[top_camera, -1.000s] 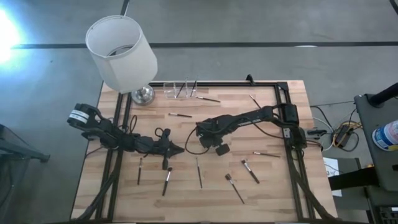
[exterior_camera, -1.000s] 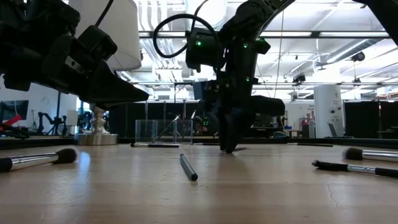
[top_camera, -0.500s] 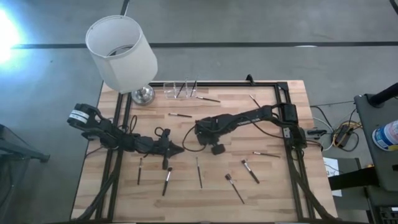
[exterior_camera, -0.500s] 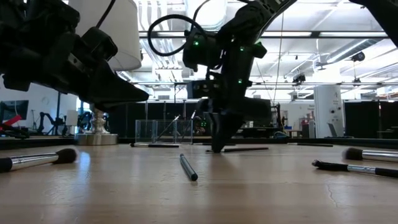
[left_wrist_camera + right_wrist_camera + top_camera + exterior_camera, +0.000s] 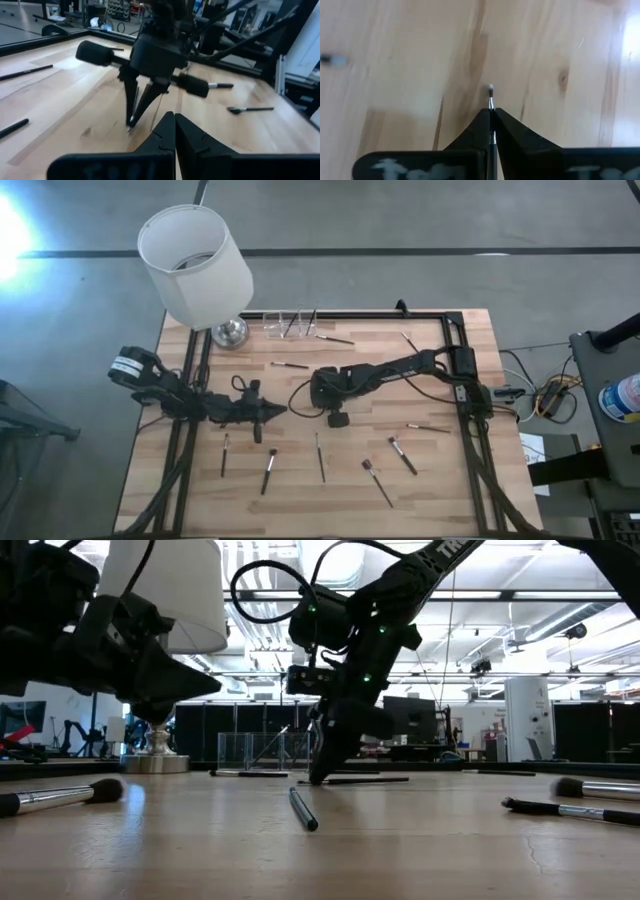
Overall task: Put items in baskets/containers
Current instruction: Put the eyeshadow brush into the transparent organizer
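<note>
The right claw (image 5: pixel 490 117) has just pinched a thin brush (image 5: pixel 491 97) off the bench (image 5: pixel 430 380); the left claw (image 5: pixel 170 125) snapped shut, empty.

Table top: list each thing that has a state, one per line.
Right gripper: shut on a thin brush, tips at the wood.
Left gripper: shut, empty, off the table.
Clear holder: upright, some brushes inside.
Loose brushes: lying flat.
Lamp: upright.

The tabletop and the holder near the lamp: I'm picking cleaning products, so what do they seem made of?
Tabletop: looks like wood in joined planks, with visible grain and knots, pale matte finish. Holder: apparently clear plastic, possibly acrylic or glass; see-through walls.
</note>
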Robot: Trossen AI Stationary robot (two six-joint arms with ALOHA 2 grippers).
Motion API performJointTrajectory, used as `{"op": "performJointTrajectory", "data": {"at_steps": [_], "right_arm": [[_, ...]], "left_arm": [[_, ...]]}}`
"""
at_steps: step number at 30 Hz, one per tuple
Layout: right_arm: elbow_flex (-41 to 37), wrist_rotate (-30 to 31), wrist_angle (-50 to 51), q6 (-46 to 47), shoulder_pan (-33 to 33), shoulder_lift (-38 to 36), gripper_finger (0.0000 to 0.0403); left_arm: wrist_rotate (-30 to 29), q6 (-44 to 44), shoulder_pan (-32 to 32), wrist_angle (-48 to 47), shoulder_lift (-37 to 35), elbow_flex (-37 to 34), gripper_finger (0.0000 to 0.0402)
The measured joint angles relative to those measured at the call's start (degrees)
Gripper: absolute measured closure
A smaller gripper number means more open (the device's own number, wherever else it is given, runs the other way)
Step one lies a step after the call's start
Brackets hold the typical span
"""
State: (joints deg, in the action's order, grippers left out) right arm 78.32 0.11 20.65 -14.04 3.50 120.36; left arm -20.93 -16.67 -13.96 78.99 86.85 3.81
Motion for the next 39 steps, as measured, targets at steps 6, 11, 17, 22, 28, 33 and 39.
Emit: {"op": "performJointTrajectory", "data": {"at_steps": [6,11,17,22,28,33,39], "right_arm": [[-1.0,-1.4,-6.7,3.4,-0.6,-0.4,0.039],[-1.7,-2.3,-10.1,6.2,-0.8,-0.7,0.0395],[-3.0,-2.2,-14.7,9.4,-0.9,-0.7,0.0396],[-3.4,-1.9,-15.7,9.6,-1.1,-0.8,0.0395],[-1.0,-2.5,-8.4,15.6,-0.7,-0.9,0.0385],[2.1,-2.7,-4.4,16.1,-0.9,-0.8,0.0338],[5.8,-3.0,-0.8,17.1,-0.8,0.9,0.0289]], "left_arm": [[-0.1,0.1,0.0,-0.4,0.0,0.7,0.0401],[-0.1,0.1,0.0,-0.4,-0.1,0.7,0.038],[0.5,1.8,0.0,-0.5,-0.1,0.4,0.0363],[0.5,1.7,0.0,-0.5,-0.9,-1.3,0.0366],[0.5,1.6,0.0,-0.5,-3.4,-1.9,0.0367],[0.5,1.7,0.0,-1.9,-3.6,-1.9,0.0367],[0.5,1.9,0.0,-3.0,-3.6,-1.9,0.0367]]}}
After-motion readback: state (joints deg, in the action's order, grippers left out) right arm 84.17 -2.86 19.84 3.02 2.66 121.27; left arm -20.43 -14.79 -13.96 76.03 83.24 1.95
